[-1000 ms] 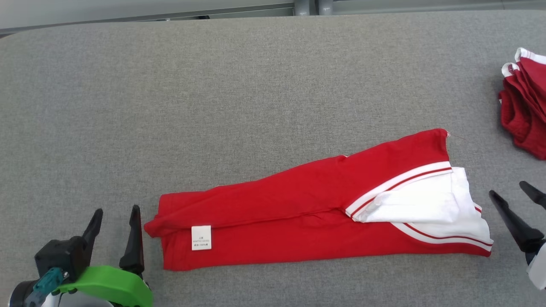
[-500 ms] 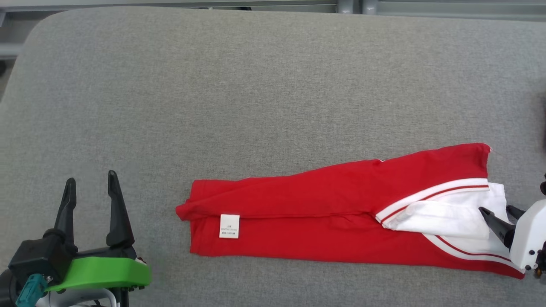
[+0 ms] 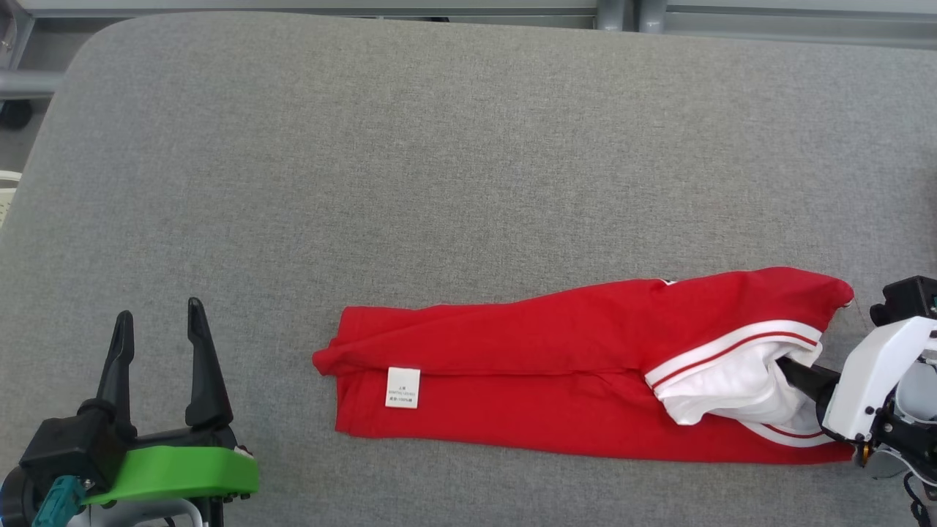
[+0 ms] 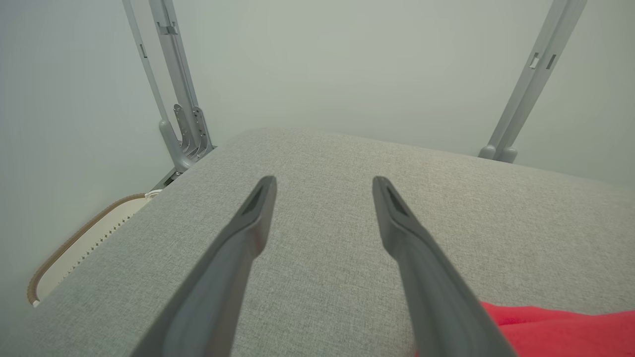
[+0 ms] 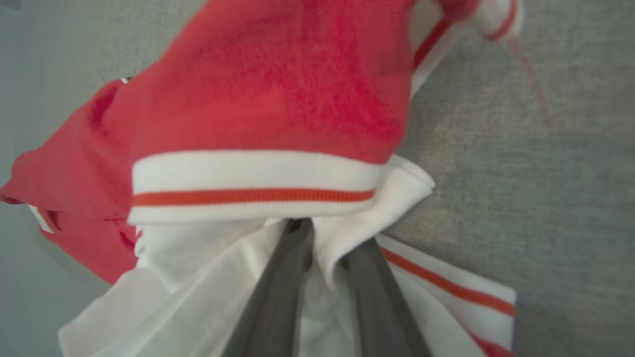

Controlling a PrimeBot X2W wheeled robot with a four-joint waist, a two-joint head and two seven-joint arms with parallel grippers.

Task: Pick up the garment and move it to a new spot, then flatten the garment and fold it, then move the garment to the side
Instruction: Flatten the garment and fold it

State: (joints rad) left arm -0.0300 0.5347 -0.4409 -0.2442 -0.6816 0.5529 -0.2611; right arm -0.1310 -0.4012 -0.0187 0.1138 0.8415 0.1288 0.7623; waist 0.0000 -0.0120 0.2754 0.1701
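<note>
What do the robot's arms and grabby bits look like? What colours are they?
Both have two long, dark, pointed fingers. The left end effector has a black base, a bright green curved shell and a teal plug. The right end effector has a smooth white casing.

red garment [image 3: 527, 344] with white bands, each striped thin red, white label [image 3: 403, 387], grey speckled table [image 3: 439, 146], bright green mount [image 3: 176, 468], dark fingers [image 3: 205, 373].

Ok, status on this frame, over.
Left gripper open, clear of the garment. Right gripper shut on its white end. Garment folded long on the table. Nothing blocking.
</note>
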